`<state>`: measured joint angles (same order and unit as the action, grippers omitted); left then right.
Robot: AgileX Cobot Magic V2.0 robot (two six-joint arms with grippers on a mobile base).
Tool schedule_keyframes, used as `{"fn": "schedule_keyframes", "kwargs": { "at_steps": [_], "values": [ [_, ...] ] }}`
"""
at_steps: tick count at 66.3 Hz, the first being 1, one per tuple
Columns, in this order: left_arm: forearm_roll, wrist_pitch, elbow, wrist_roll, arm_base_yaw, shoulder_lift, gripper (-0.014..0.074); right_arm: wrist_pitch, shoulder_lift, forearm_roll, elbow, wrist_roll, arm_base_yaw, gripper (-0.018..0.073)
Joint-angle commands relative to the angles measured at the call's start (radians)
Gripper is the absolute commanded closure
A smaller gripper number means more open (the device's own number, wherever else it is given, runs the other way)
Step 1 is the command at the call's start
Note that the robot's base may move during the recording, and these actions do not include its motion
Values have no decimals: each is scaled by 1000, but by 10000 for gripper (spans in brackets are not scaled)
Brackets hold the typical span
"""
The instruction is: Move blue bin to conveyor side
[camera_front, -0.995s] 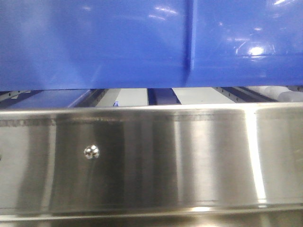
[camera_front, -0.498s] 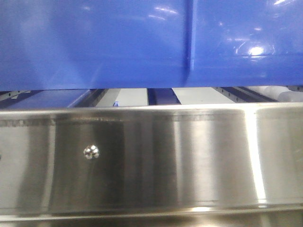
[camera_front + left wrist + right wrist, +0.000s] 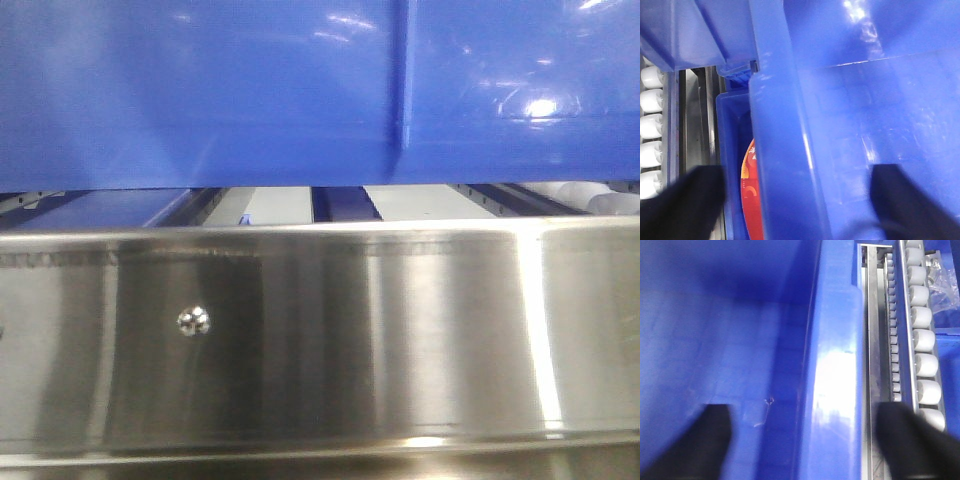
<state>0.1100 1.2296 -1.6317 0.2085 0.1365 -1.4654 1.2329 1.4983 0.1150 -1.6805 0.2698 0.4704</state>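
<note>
Okay, blue bin (image 3: 200, 90) fills the upper front view above a steel rail (image 3: 320, 330), beside white rollers (image 3: 922, 340). Left gripper (image 3: 794, 192) is spread wide, straddling a bin rim. Right gripper (image 3: 805, 427) does likewise on another rim.

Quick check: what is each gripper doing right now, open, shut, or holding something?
Left gripper: open, fingers straddling the rim of the large bright-blue glossy plastic bin, not clamped.
Right gripper: open, straddling the bin's rim too.
</note>
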Motion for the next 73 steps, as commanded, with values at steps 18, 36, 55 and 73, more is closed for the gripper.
{"fn": "schedule_keyframes", "kwargs": {
  "at_steps": [18, 36, 55, 73],
  "values": [
    [-38, -9, 1, -2, -3, 2, 596, -12, -3, 17, -6, 2, 1, 629],
    [-41, -9, 1, -17, -3, 47, 605, -12, -29, 18, -6, 2, 1, 629],
    [-5, -9, 1, -29, -21, 198, 605, -12, -158, 55, -6, 2, 1, 629],
    [-45, -9, 1, -146, -185, 298, 613, -12, -285, 76, -6, -1, 1, 629]
  ]
}}
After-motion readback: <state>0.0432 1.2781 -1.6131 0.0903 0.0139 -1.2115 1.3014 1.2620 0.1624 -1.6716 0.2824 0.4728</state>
